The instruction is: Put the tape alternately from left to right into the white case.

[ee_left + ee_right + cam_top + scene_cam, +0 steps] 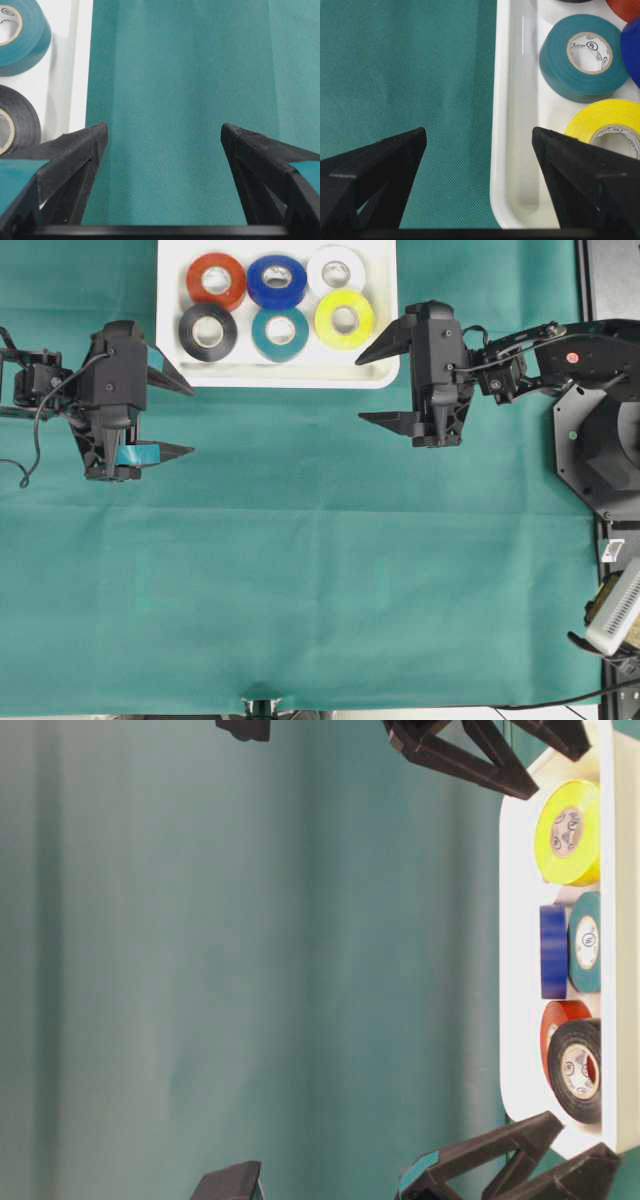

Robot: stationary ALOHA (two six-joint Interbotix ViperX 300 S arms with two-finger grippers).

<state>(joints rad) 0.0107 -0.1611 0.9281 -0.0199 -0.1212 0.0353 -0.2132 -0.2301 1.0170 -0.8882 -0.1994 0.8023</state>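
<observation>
The white case [290,376] lies at the top middle of the green cloth. Several rolls of tape lie flat in it: red [216,280], blue [277,280] and white [336,270] at the back, black [208,332], teal [280,333] and yellow [344,318] in front. My left gripper [190,420] hangs open just left of the case's front left corner, nothing between its fingers [85,150]. My right gripper [360,390] stands open at the front right corner. In the right wrist view its gap [479,134] straddles the case's rim [496,150], with yellow [605,125] and teal [580,55] beyond.
Green cloth [320,570] covers the table in front of the case. The right arm's black base [600,440] and a white object [615,610] sit along the right edge. The left arm's body and cable [40,390] are at the left edge.
</observation>
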